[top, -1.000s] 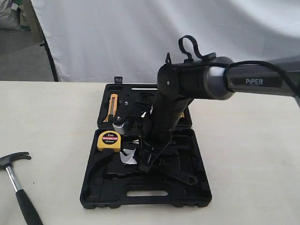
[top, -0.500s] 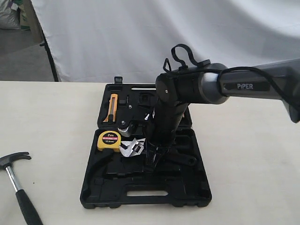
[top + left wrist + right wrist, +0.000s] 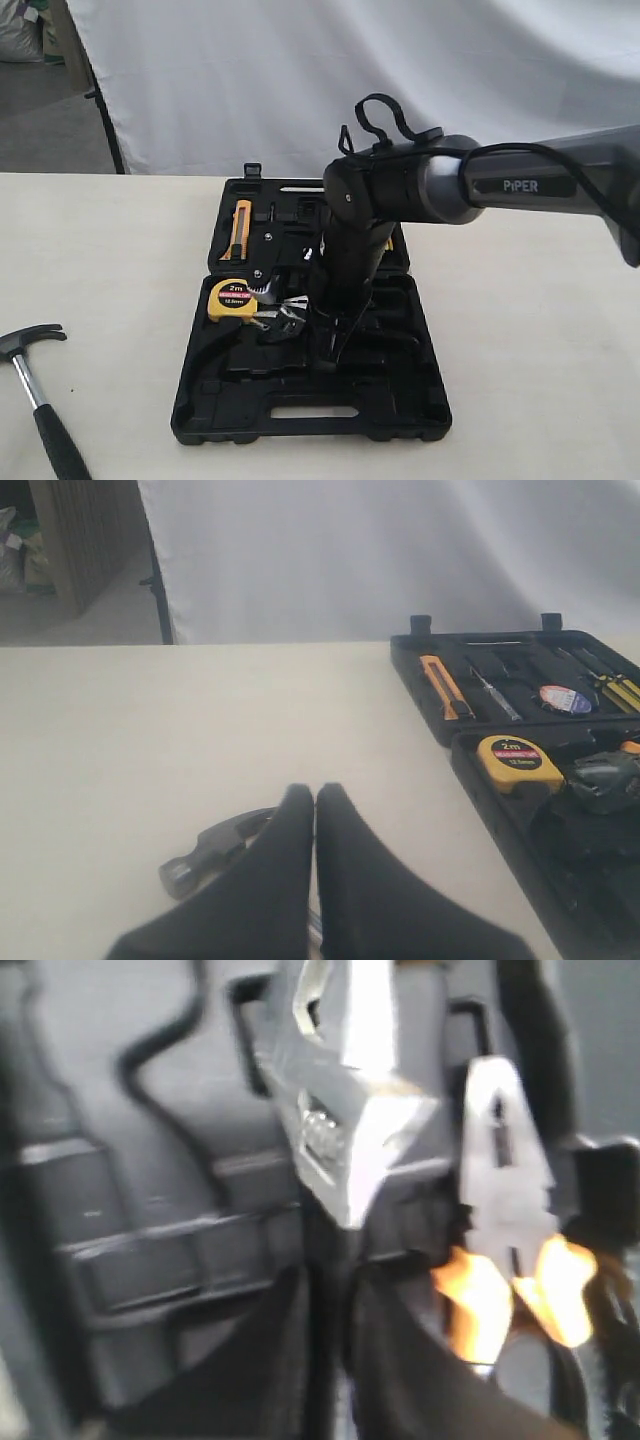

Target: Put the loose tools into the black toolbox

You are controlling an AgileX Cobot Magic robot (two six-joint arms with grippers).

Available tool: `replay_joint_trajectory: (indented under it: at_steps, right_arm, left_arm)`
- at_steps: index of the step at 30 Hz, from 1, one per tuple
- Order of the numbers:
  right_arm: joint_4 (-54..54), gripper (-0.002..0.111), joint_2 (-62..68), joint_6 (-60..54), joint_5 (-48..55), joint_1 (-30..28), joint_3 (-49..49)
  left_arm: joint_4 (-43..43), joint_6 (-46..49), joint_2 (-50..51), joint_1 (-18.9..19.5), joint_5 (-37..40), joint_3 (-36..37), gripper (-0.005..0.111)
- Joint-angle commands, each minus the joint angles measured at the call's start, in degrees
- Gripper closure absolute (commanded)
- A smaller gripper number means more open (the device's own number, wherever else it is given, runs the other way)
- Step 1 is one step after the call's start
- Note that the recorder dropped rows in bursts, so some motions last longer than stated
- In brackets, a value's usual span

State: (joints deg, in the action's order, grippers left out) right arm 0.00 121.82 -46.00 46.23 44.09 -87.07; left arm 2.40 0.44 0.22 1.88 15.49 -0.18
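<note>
The black toolbox (image 3: pixel 400 405) lies open on the table, and my right gripper (image 3: pixel 330 358) reaches down into its near half. In the right wrist view that gripper (image 3: pixel 335 1275) is shut on the black handle of the adjustable wrench (image 3: pixel 350 1130). The wrench's silver head (image 3: pixel 280 315) points toward the yellow tape measure (image 3: pixel 232 298). The claw hammer (image 3: pixel 30 375) lies on the table at the far left. My left gripper (image 3: pixel 315 795) hovers shut well above the table, short of the hammer (image 3: pixel 215 845), with nothing between its fingers. A small round tape roll (image 3: pixel 565 698) sits in the far half of the toolbox (image 3: pixel 420 670).
An orange utility knife (image 3: pixel 241 225) and screwdrivers (image 3: pixel 610 685) rest in the far half. Orange-handled pliers (image 3: pixel 505 1200) lie right beside the wrench. White cloth hangs behind the table. Bare tabletop stretches between the hammer and the toolbox.
My right gripper has closed on the wrench handle. The wrench has swung, its handle leaving the lower right of the case and its head moving toward the tape measure. The arm shifted slightly left.
</note>
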Motion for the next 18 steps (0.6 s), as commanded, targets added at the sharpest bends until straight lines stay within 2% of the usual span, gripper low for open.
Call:
replay_joint_trajectory:
  at_steps: [1, 5, 10, 18]
  right_arm:
    - [2.09, 0.109, -2.83, -8.31, 2.51, -0.14, 0.49]
    - [5.08, 0.109, -2.75, -10.29, 3.54, -2.79, 0.49]
    - [19.0, 0.109, -2.75, -22.1, 9.42, -6.32, -1.32]
    - [19.87, 0.109, 1.17, -22.53, 16.31, -7.31, -6.07]
  left_arm:
    - [-0.29, -0.44, -0.22, -0.48, -0.09, 0.18, 0.106]
    - [-0.29, -0.44, -0.22, -0.48, -0.09, 0.18, 0.106]
    - [-0.29, -0.44, -0.22, -0.48, -0.09, 0.18, 0.106]
    - [-0.29, -0.44, -0.22, -0.48, -0.09, 0.18, 0.106]
